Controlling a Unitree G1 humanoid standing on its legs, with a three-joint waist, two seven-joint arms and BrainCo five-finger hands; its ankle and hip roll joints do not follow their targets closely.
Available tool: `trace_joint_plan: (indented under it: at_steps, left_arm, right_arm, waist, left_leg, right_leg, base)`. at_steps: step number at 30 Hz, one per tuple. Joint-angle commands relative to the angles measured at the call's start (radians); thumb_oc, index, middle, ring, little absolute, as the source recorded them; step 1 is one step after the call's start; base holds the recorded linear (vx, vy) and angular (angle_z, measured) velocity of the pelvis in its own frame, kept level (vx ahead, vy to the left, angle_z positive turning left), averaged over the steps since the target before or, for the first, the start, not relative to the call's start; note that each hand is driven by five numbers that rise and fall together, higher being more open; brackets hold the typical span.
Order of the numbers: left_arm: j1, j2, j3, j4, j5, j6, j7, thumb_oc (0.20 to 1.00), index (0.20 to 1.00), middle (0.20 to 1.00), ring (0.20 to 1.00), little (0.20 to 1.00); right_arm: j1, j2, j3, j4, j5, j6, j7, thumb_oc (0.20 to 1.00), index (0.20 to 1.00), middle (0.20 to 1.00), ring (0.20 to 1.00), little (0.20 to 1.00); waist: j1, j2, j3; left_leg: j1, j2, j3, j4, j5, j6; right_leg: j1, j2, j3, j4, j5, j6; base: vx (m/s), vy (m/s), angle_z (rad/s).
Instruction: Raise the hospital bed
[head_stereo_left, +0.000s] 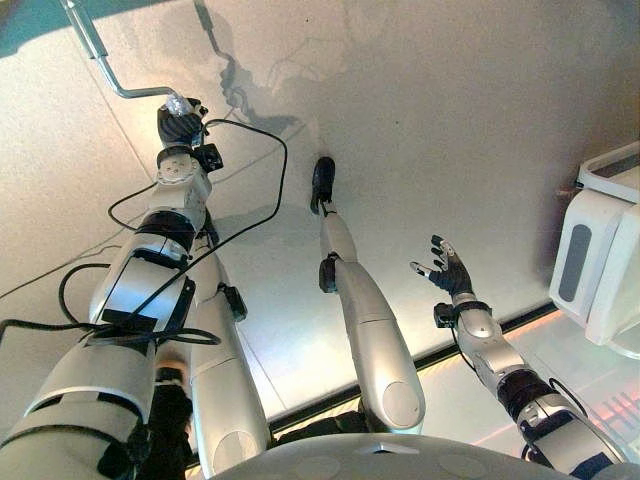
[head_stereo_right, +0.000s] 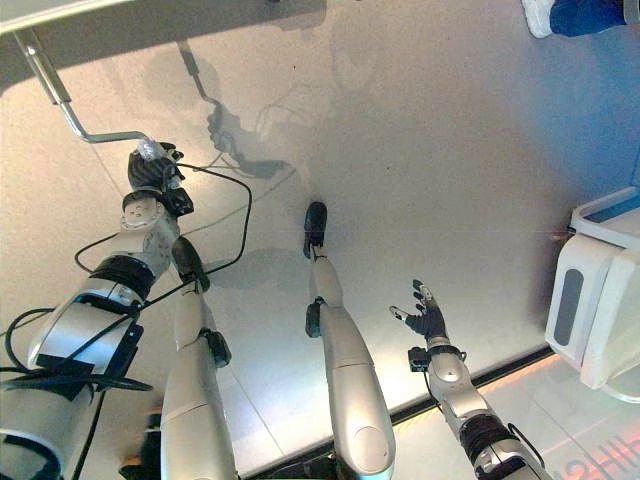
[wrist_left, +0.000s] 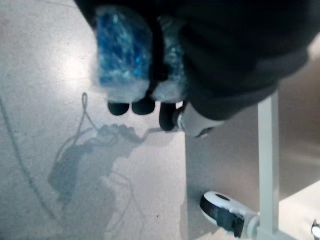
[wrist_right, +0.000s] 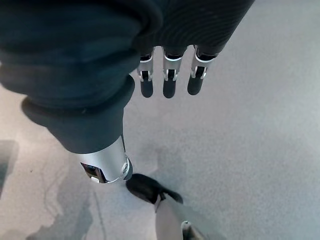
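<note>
**Left hand clamped on the bed crank, right hand idle**

The left hand (head_stereo_left: 180, 122) reaches far forward with its fingers curled round the handle of the metal crank (head_stereo_left: 118, 82), the grip end wrapped in something pale and bluish that shows between the fingers (wrist_left: 131, 106) in the left wrist view. From that hand the crank's thin rod runs away and up in a bent line toward the hospital bed frame (head_stereo_right: 45, 12) at the far edge. Just beyond the hand, in its wrist view, a white upright leg of the bed (wrist_left: 268, 165) stands on a caster wheel (wrist_left: 222, 212) on the grey floor (head_stereo_left: 440, 120).

The right hand (head_stereo_left: 446, 268) hangs in open air well apart from the crank, fingers straight and spread, holding nothing. Further out on its side stands a white cabinet-like unit (head_stereo_left: 600, 262), and a person's shoe (head_stereo_right: 545, 15) shows at the far corner.
</note>
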Motion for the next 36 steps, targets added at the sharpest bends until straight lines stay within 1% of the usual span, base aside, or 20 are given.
trace_joint_plan:
  at_steps: [1,4,5,6,7,9,14,15,18,19,22,23,25,27,28,29,36]
  left_arm:
    - [-0.026,-0.008,-0.032,-0.069,0.076,-0.034,-0.030,0.200,0.200,0.200,0.200,0.200]
    - [-0.019,-0.025,-0.047,-0.098,0.074,-0.039,-0.035,0.200,0.200,0.200,0.200,0.200]
    - [-0.018,-0.025,-0.047,-0.099,0.074,-0.039,-0.035,0.200,0.200,0.200,0.200,0.200]
    - [-0.013,-0.034,-0.062,-0.123,0.081,-0.043,-0.043,0.200,0.200,0.200,0.200,0.200]
    - [-0.012,-0.035,-0.062,-0.125,0.081,-0.043,-0.042,0.200,0.200,0.200,0.200,0.200]
    - [0.004,-0.041,-0.083,-0.164,0.083,-0.049,-0.049,0.200,0.200,0.200,0.200,0.200]
    - [0.021,-0.048,-0.101,-0.222,0.067,-0.059,-0.061,0.200,0.200,0.200,0.200,0.200]
    - [0.037,-0.052,-0.111,-0.258,0.068,-0.063,-0.062,0.200,0.200,0.200,0.200,0.200]
    - [0.046,-0.051,-0.121,-0.281,0.075,-0.065,-0.064,0.200,0.200,0.200,0.200,0.200]
    - [0.066,-0.052,-0.131,-0.328,0.067,-0.077,-0.069,0.200,0.200,0.200,0.200,0.200]
    - [0.109,-0.053,-0.139,-0.391,0.058,-0.084,-0.072,0.200,0.200,0.200,0.200,0.200]
    - [0.139,-0.056,-0.147,-0.432,0.051,-0.086,-0.080,0.200,0.200,0.200,0.200,0.200]
    - [0.155,-0.055,-0.148,-0.448,0.053,-0.088,-0.080,0.200,0.200,0.200,0.200,0.200]
    - [0.196,-0.057,-0.147,-0.499,0.051,-0.089,-0.084,0.200,0.200,0.200,0.200,0.200]
    - [0.197,-0.056,-0.147,-0.500,0.051,-0.088,-0.084,0.200,0.200,0.200,0.200,0.200]
    - [0.231,-0.049,-0.141,-0.543,0.048,-0.093,-0.090,0.200,0.200,0.200,0.200,0.200]
    - [0.324,-0.007,-0.121,-0.647,0.040,-0.097,-0.104,0.200,0.200,0.200,0.200,0.200]
  right_arm:
    - [0.054,-0.043,0.004,-0.005,-0.001,-0.009,0.007,1.000,1.000,1.000,1.000,1.000]
    - [0.062,-0.045,0.005,0.003,-0.009,-0.003,0.010,1.000,1.000,1.000,1.000,1.000]
    - [0.063,-0.046,0.005,0.003,-0.009,-0.003,0.010,1.000,1.000,1.000,1.000,1.000]
    - [0.068,-0.047,0.005,0.010,-0.013,0.001,0.017,1.000,1.000,1.000,1.000,1.000]
    - [0.069,-0.047,0.005,0.010,-0.013,0.001,0.017,1.000,1.000,1.000,1.000,1.000]
    - [0.078,-0.051,0.004,0.018,-0.020,0.007,0.025,1.000,1.000,1.000,1.000,1.000]
    - [0.097,-0.056,0.003,0.016,-0.032,0.012,0.035,1.000,1.000,1.000,1.000,1.000]
    - [0.110,-0.062,0.002,0.009,-0.045,0.015,0.036,1.000,1.000,1.000,1.000,1.000]
    - [0.113,-0.063,-0.001,0.005,-0.048,0.016,0.038,1.000,1.000,1.000,1.000,1.000]
    - [0.122,-0.063,-0.005,0.003,-0.055,0.017,0.042,1.000,1.000,1.000,1.000,1.000]
    - [0.133,-0.064,-0.008,0.018,-0.074,0.023,0.043,1.000,1.000,1.000,1.000,1.000]
    - [0.140,-0.061,-0.009,0.027,-0.083,0.027,0.042,1.000,1.000,1.000,1.000,1.000]
    - [0.141,-0.059,-0.009,0.035,-0.086,0.029,0.043,1.000,1.000,1.000,1.000,1.000]
    - [0.141,-0.051,-0.012,0.067,-0.098,0.037,0.044,1.000,1.000,1.000,1.000,1.000]
    - [0.141,-0.051,-0.012,0.067,-0.098,0.037,0.044,1.000,1.000,1.000,1.000,1.000]
    - [0.141,-0.046,-0.016,0.081,-0.104,0.041,0.045,1.000,1.000,1.000,1.000,1.000]
    - [0.138,-0.029,-0.021,0.112,-0.112,0.052,0.049,1.000,1.000,1.000,1.000,1.000]
  waist:
    - [0.009,-0.007,0.003]
    - [0.004,0.006,-0.005]
    - [0.004,0.006,-0.005]
    - [0.000,0.015,-0.011]
    - [0.001,0.015,-0.011]
    - [0.000,0.027,-0.021]
    - [-0.004,0.039,-0.030]
    - [-0.003,0.048,-0.034]
    - [-0.002,0.052,-0.036]
    - [0.002,0.063,-0.037]
    - [0.012,0.076,-0.044]
    - [0.018,0.088,-0.047]
    - [0.022,0.092,-0.049]
    - [0.033,0.104,-0.053]
    - [0.033,0.104,-0.053]
    - [0.042,0.112,-0.057]
    - [0.068,0.127,-0.063]
  left_leg:
    - [0.019,-0.072,-0.005,-0.055,-0.042,0.080]
    - [0.039,-0.073,0.003,-0.055,-0.046,0.079]
    - [0.039,-0.073,0.003,-0.055,-0.046,0.079]
    - [0.048,-0.074,0.007,-0.055,-0.047,0.076]
    - [0.049,-0.074,0.008,-0.055,-0.048,0.076]
    - [0.061,-0.075,0.015,-0.055,-0.051,0.074]
    - [0.078,-0.078,0.023,-0.055,-0.055,0.073]
    - [0.086,-0.080,0.028,-0.055,-0.054,0.072]
    - [0.088,-0.081,0.029,-0.055,-0.054,0.072]
    - [0.095,-0.084,0.030,-0.055,-0.054,0.073]
    - [0.108,-0.088,0.029,-0.055,-0.054,0.074]
    - [0.117,-0.091,0.029,-0.055,-0.054,0.075]
    - [0.123,-0.092,0.028,-0.055,-0.055,0.076]
    - [0.136,-0.097,0.027,-0.055,-0.056,0.078]
    - [0.136,-0.097,0.027,-0.055,-0.056,0.078]
    - [0.144,-0.101,0.027,-0.055,-0.057,0.079]
    - [0.173,-0.110,0.020,-0.055,-0.059,0.084]
  right_leg:
    - [0.034,0.030,-0.008,0.007,-0.026,0.127]
    - [0.047,0.030,0.000,0.007,-0.027,0.126]
    - [0.047,0.030,0.001,0.007,-0.027,0.126]
    - [0.056,0.030,0.005,0.006,-0.028,0.127]
    - [0.057,0.030,0.005,0.006,-0.028,0.127]
    - [0.064,0.031,0.009,0.005,-0.028,0.127]
    - [0.076,0.034,0.015,0.004,-0.028,0.127]
    - [0.081,0.035,0.018,0.004,-0.030,0.124]
    - [0.083,0.035,0.018,0.004,-0.031,0.124]
    - [0.089,0.033,0.020,0.004,-0.031,0.122]
    - [0.101,0.030,0.019,0.004,-0.032,0.121]
    - [0.110,0.028,0.018,0.004,-0.033,0.120]
    - [0.115,0.028,0.018,0.005,-0.034,0.119]
    - [0.126,0.025,0.018,0.005,-0.035,0.117]
    - [0.127,0.025,0.018,0.005,-0.035,0.117]
    - [0.139,0.022,0.016,0.005,-0.038,0.117]
    - [0.173,0.017,0.007,0.005,-0.043,0.118]
  base:
    - [-0.01,0.012,-0.06]
    - [0.00,0.002,-0.15]
    - [-0.01,-0.007,-0.11]
    - [0.00,-0.005,-0.07]
    - [0.00,0.004,-0.05]
    - [0.01,-0.005,-0.08]
    - [0.00,-0.004,-0.04]
    - [0.00,0.000,0.00]
    - [0.00,0.000,-0.01]
    - [0.00,0.000,0.00]
    - [0.00,0.000,-0.01]
    - [0.01,0.005,-0.04]
    - [0.00,0.000,0.00]
    - [0.00,0.004,0.02]
    - [0.00,0.000,0.00]
    - [0.00,0.000,0.00]
    - [0.00,0.005,0.03]
